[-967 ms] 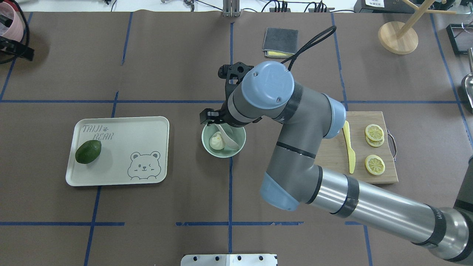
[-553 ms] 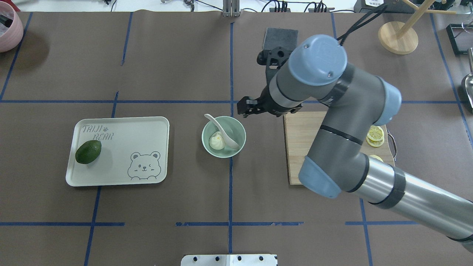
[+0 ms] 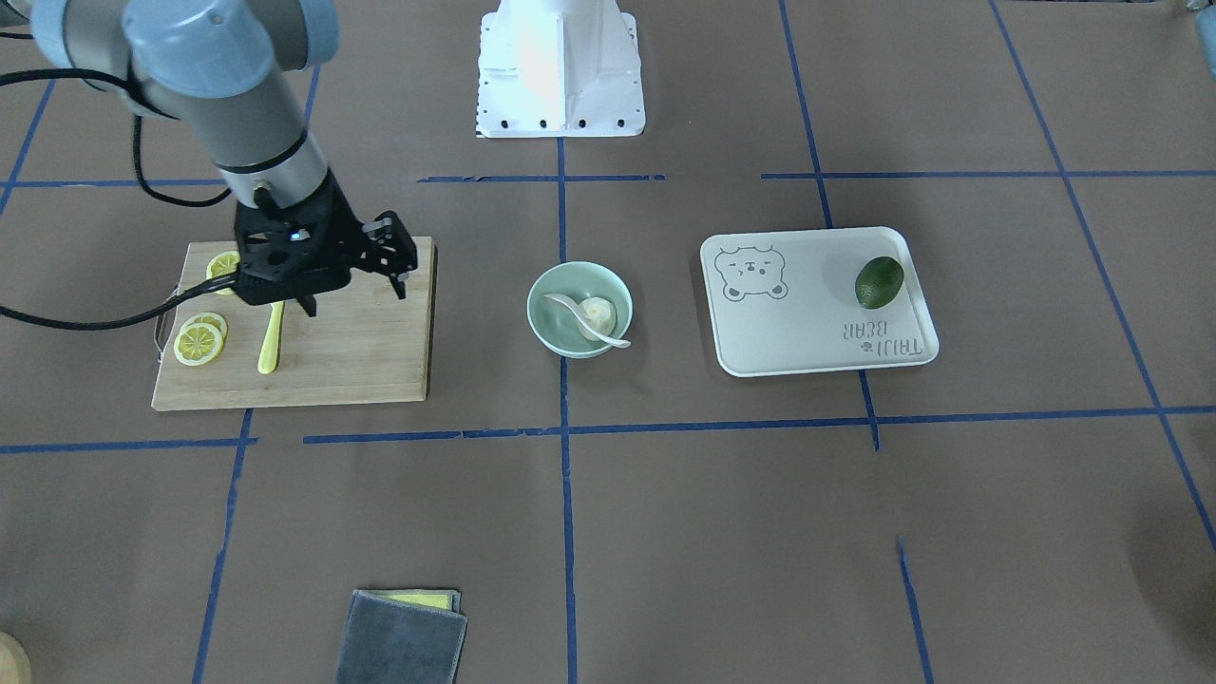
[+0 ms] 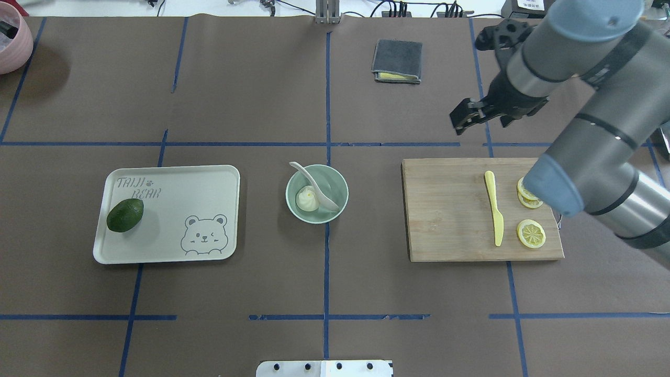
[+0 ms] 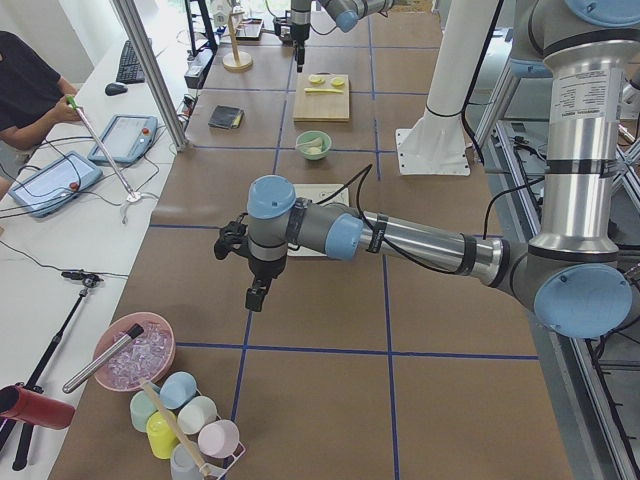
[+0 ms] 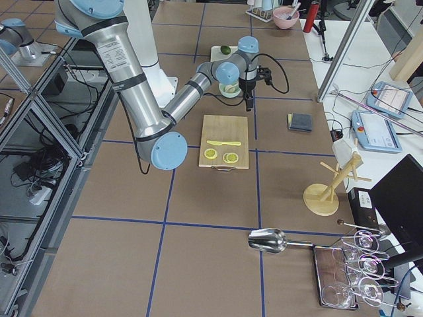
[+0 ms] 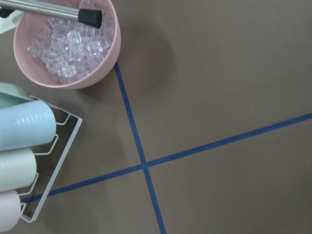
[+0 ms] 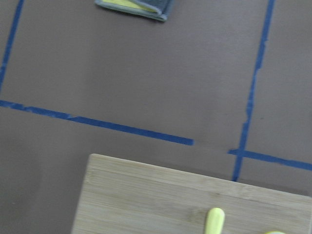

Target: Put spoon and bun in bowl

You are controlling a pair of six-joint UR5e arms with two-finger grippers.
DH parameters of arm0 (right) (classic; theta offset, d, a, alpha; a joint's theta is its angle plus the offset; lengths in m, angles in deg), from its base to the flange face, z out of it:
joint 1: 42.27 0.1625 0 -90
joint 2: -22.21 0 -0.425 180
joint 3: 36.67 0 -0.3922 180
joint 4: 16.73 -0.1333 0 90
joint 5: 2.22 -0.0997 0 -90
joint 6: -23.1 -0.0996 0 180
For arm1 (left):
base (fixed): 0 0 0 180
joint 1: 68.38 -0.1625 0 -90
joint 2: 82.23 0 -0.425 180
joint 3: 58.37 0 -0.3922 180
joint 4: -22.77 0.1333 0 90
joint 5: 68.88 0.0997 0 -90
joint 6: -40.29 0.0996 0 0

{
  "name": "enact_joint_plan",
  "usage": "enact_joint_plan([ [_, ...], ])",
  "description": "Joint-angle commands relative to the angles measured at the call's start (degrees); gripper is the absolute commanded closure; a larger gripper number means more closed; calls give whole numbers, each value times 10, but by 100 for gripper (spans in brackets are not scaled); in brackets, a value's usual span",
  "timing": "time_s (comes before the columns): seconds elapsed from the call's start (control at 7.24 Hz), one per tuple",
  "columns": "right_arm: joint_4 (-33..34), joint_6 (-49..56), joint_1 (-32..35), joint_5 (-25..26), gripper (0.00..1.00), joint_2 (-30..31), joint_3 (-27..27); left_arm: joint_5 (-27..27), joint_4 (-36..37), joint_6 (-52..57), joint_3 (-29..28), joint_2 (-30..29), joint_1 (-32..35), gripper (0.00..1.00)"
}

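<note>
Spoon (image 4: 314,186) and bun (image 4: 307,199) rest in the bowl (image 4: 341,187) at mid-surface (image 4: 235,293).
The off-white spoon's handle overhangs the rim, so a knock could tip it out. The pleated white bun lies beside its scoop. Beyond, the right tool (image 4: 484,119) hangs empty with jaws apart; the left tool (image 5: 257,293) is empty too, though whether it is open or closed cannot be told.

The right arm reaches in from the counter's right edge with its elbow raised and wrist bent downward. The right claw (image 4: 463,118) hangs above the counter toward the far right corner, jaws wide apart and empty. Near the counter's left end, the left arm stretches out, wrist turned down, the left claw (image 5: 258,296) pointing at the surface; it is empty, but whether its jaws are open or closed cannot be made out.
</note>
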Motion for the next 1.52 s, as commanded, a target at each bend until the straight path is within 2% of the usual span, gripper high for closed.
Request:
enact_joint_plan([
  [0.0, 7, 160, 104, -44, 0, 70, -16, -8, 0, 2, -3, 8, 3, 0],
  [0.55, 4, 386, 245, -92, 0, 217, -20, -9, 1, -2, -13, 24, 3, 0],
  [0.69, 6, 446, 285, -104, 0, 234, -29, -36, 1, -4, -18, 25, 7, 0],
  [0.83, 1, 471, 320, -109, 0, 258, -54, -43, 1, -4, -14, 35, 7, 0],
  [1.11, -2, 477, 327, -100, 0, 256, -91, -43, -1, -4, -14, 35, 8, 0],
  [1.38, -3, 472, 368, -111, 0, 262, -127, -42, 0, -5, -17, 35, 11, 0],
])
